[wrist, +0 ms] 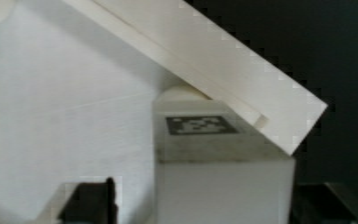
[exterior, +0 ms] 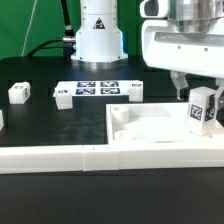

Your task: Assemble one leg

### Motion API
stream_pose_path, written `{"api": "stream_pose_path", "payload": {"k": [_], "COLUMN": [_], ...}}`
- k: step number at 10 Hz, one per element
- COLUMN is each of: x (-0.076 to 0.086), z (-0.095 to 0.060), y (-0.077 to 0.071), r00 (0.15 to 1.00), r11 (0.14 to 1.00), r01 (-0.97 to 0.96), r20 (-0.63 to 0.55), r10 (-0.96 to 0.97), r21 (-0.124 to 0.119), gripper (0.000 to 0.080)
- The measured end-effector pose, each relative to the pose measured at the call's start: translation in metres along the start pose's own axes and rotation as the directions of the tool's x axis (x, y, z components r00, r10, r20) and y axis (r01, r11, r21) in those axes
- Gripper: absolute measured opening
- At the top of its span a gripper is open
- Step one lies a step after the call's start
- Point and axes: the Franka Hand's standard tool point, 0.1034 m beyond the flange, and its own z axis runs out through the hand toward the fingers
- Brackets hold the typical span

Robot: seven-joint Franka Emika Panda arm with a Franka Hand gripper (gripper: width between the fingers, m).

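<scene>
Wrist view shows one dark finger (wrist: 91,200) of the gripper (exterior: 192,90) just beside the leg (wrist: 220,165). A thin strip of white shows between them. The other finger is lost against the dark, so I cannot tell whether the jaws are clamped on the leg or loose around it.

The leg stands upright under the hand, its tag facing the wrist camera, close against the raised wall of the white tray (wrist: 211,60). In the exterior view the leg (exterior: 203,108) is over the end of the tray (exterior: 150,130) that lies toward the table's (exterior: 50,125) edge on the exterior view's right. Whether it is seated in a corner hole or only resting there cannot be seen.

As I judge it, the leg has been fetched and brought to its place. What is left is to fasten it home and let go.

Further out, toward the table's far edge, a spare block (exterior: 135,90) lies just beside the marker board (exterior: 97,88). A second block (exterior: 64,97) lies at the board's other side. A third block (exterior: 20,92) is nearer the edge on the exterior view's left.
</scene>
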Motion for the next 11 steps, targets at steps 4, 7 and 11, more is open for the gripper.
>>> {"api": "stream_pose_path", "payload": {"k": [4,7,11], "x": [-0.0111,-0.0055,-0.0029], "z": [-0.0004,-0.0002,0.0021], "y": [-0.0066,-0.0049,-0.0024], "r00": [0.945,0.701,0.364], "r11": [0.945,0.701,0.363], "r01": [0.328,0.713,0.931], "r20": [0.004,-0.001,0.008], "r10": [-0.328,-0.713,-0.932], "r21": [0.002,-0.007,-0.049], "gripper": [0.0646,0.0649,0.0649]}}
